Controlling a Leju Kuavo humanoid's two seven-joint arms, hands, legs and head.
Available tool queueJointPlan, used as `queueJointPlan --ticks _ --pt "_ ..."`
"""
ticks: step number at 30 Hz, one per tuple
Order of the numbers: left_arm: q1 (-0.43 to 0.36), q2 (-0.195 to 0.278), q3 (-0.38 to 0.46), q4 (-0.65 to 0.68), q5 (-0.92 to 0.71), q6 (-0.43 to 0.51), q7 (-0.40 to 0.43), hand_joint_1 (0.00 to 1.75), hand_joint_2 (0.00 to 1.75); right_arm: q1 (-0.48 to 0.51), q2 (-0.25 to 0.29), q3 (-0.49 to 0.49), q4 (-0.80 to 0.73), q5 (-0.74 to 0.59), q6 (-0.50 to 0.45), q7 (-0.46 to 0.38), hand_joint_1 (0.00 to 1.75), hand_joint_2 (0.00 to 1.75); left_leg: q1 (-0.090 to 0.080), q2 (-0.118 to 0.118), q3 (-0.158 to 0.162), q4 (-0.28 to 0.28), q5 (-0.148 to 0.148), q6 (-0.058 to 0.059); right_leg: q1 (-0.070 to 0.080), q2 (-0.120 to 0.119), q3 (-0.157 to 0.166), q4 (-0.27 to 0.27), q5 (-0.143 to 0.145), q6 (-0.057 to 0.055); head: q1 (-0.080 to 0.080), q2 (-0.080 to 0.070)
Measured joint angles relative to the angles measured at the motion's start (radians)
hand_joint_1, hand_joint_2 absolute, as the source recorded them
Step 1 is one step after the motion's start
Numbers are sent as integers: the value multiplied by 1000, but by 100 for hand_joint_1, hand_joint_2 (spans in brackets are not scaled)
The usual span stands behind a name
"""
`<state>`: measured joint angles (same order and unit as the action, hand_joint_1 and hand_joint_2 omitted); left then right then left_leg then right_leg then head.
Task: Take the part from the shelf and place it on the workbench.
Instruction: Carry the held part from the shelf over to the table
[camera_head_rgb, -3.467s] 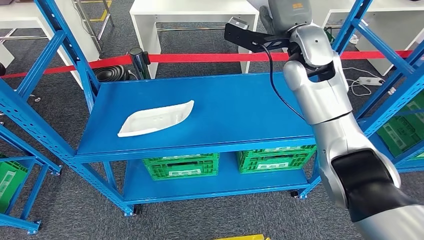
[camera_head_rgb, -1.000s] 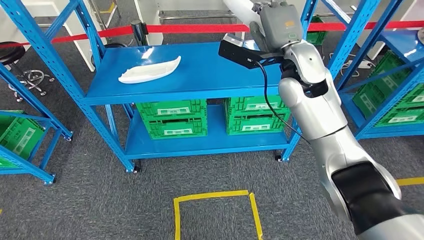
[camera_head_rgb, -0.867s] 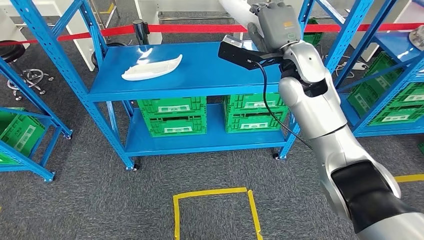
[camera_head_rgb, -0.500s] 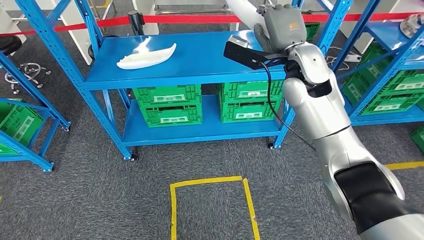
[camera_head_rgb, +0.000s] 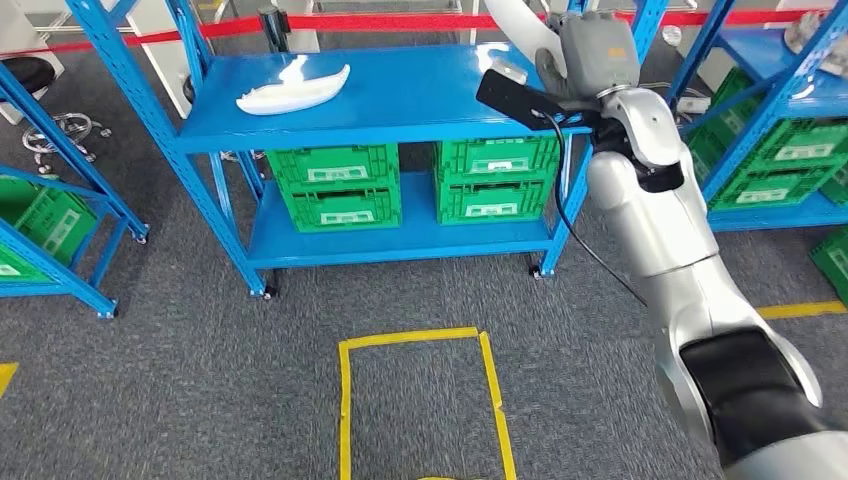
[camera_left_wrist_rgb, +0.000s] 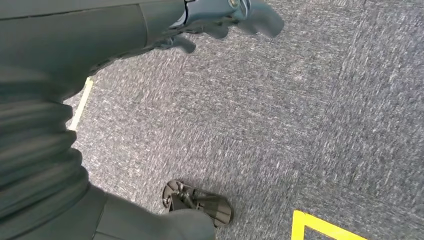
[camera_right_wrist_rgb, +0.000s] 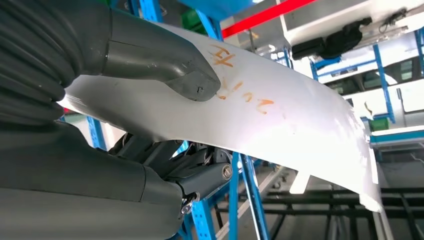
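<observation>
My right hand (camera_head_rgb: 597, 48) is raised at the top right of the head view and grips a long white curved part (camera_head_rgb: 512, 22), which reaches up and left past the picture's edge. In the right wrist view the thumb (camera_right_wrist_rgb: 167, 67) presses on the white part (camera_right_wrist_rgb: 290, 125), which bears orange handwriting, with the fingers (camera_right_wrist_rgb: 185, 165) under it. A second white curved part (camera_head_rgb: 293, 89) lies on the top of the blue shelf (camera_head_rgb: 420, 105). My left hand (camera_left_wrist_rgb: 220, 17) hangs over grey carpet, holding nothing, fingers apart.
Green crates (camera_head_rgb: 340, 185) stand on the shelf's lower level. More blue racks with green crates flank it left (camera_head_rgb: 60, 220) and right (camera_head_rgb: 790, 150). A red barrier tape (camera_head_rgb: 390, 20) runs behind. A yellow taped square (camera_head_rgb: 415, 400) marks the carpet in front of me.
The whole picture has shifted: the camera has drawn back, so the shelf sits higher and smaller and more floor shows. My right hand still grips the white part.
</observation>
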<state>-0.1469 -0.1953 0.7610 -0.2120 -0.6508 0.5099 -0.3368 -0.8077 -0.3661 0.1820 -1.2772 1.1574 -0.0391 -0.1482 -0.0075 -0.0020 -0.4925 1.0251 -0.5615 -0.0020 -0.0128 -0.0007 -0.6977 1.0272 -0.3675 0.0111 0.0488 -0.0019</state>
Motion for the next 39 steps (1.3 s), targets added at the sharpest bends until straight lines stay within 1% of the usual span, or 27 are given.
queueJointPlan --ticks 2,3,4,6,7,8,9,10,11,13,14,16,18,20,22,23,24,25,26,28,29,30,32,34,36,38,39 --pt "1 0 -1 0 0 5 -1 0 175 7 -4 -7 4 -13 4 4 175 175 0 6 -8 -10 16 17 -4 1 -2 -5 10 14 -3 0" --pt "1 1 -1 0 0 8 -1 0 175 10 -6 -10 7 -17 6 5 175 175 1 10 -12 -13 26 26 -5 1 -10 10 -4 19 -3 0" --pt "1 1 -1 -1 0 10 -1 0 175 12 -9 -13 9 -21 8 6 175 175 3 15 -18 -16 36 32 -6 2 -27 46 -32 24 -3 0" --pt "2 1 -1 -1 0 12 -1 0 175 16 -12 -16 13 -24 10 6 175 175 3 24 -36 -15 52 38 -6 2 -77 178 -115 32 -2 0" --pt "3 1 -1 -1 0 12 -1 0 175 20 -12 -16 16 -25 11 6 175 175 3 29 -46 -13 57 38 -6 2 -97 242 -145 35 -1 0" --pt "4 1 -1 -1 0 12 -1 0 175 24 -12 -16 20 -26 13 7 175 175 3 34 -54 -10 62 37 -6 2 -102 278 -159 36 -1 0" --pt "5 1 -1 0 0 12 -1 0 175 27 -12 -16 23 -28 14 7 175 175 3 39 -61 -7 64 37 -6 0 -85 272 -156 36 -1 0" --pt "5 1 -1 0 0 13 -1 0 175 28 -12 -16 26 -31 16 8 175 175 3 45 -66 -3 66 36 -6 -5 -48 227 -139 34 -1 0" --pt "5 1 -1 0 0 13 0 0 175 27 -12 -16 28 -34 17 9 175 175 2 51 -69 2 65 34 -4 -20 2 154 -120 31 -1 0" --pt "5 1 -2 0 0 14 2 0 175 24 -12 -16 30 -42 19 10 175 175 -3 63 -72 10 63 27 3 -49 74 39 -98 18 -1 0" --pt "5 1 -2 0 0 14 3 0 175 23 -12 -17 32 -46 21 11 175 175 -5 69 -72 11 62 22 7 -55 87 14 -97 10 -2 0" --pt "5 1 -2 0 0 14 4 0 175 23 -13 -18 35 -52 27 12 175 175 -7 84 -70 9 62 12 8 -37 83 9 -92 -4 -2 0" --pt "4 1 -2 0 0 14 6 0 175 21 -14 -19 37 -57 33 11 175 175 -5 72 -78 26 46 -1 2 -20 81 3 -85 -15 -3 0" --pt "4 2 -2 0 -2 14 9 0 175 19 -15 -19 37 -61 36 9 175 175 0 32 -117 111 -6 -12 -4 -4 79 -1 -78 -26 -4 0" --pt "6 2 -2 1 -5 14 12 0 175 21 -15 -19 39 -66 39 8 175 175 4 10 -177 243 -64 -17 -5 15 75 0 -75 -29 -5 0" --pt "7 2 -2 1 -6 14 13 0 175 22 -15 -19 39 -68 40 8 175 175 5 7 -198 287 -73 -19 -5 26 74 0 -74 -28 -5 0" --pt "8 2 -2 2 -7 14 14 0 175 24 -16 -19 40 -71 41 8 175 175 6 6 -202 293 -63 -19 -5 37 73 0 -73 -27 -5 0" --pt "8 2 -2 2 -8 14 14 0 175 25 -16 -19 41 -75 42 8 175 175 8 3 -187 260 -34 -18 -5 49 73 1 -72 -25 -6 0" --pt "8 2 -2 2 -9 14 14 0 175 24 -17 -19 41 -78 43 7 175 175 10 -10 -156 194 4 -16 -6 60 73 2 -70 -23 -6 0" --pt "8 2 -2 2 -9 15 14 0 175 22 -20 -19 42 -87 46 4 175 175 16 -57 -96 64 54 -12 -6 82 68 5 -67 -14 -5 0" --pt "9 2 -2 3 -9 15 14 0 175 21 -21 -19 42 -92 48 2 175 175 17 -75 -81 28 63 -10 -6 94 63 5 -64 -7 -5 0" --pt "9 2 -2 3 -8 15 14 0 175 21 -23 -19 42 -96 49 0 175 175 16 -81 -76 16 62 -7 -7 105 58 3 -59 1 -5 0" --pt "9 2 -2 3 -7 15 13 0 175 23 -31 -19 42 -102 49 -3 175 175 15 -59 -75 9 69 5 -12 120 52 -4 -51 17 -5 0" --pt "8 2 -2 3 -6 15 12 0 175 20 -41 -19 44 -106 46 -5 175 175 17 -34 -74 -1 78 20 -10 81 34 26 -71 27 0 0" --pt "10 3 -2 3 -3 15 11 0 175 15 -44 -19 47 -108 43 -8 175 175 16 -8 -77 -5 82 27 -5 24 -18 140 -135 33 4 0" --pt "11 3 -2 3 0 14 11 0 175 16 -44 -18 50 -107 41 -8 175 175 15 19 -82 -2 83 28 -5 7 -71 263 -185 37 5 0" --pt "11 3 -2 3 0 14 11 0 175 17 -44 -18 51 -107 40 -7 175 175 15 32 -84 -1 82 28 -5 5 -76 281 -185 37 5 0"
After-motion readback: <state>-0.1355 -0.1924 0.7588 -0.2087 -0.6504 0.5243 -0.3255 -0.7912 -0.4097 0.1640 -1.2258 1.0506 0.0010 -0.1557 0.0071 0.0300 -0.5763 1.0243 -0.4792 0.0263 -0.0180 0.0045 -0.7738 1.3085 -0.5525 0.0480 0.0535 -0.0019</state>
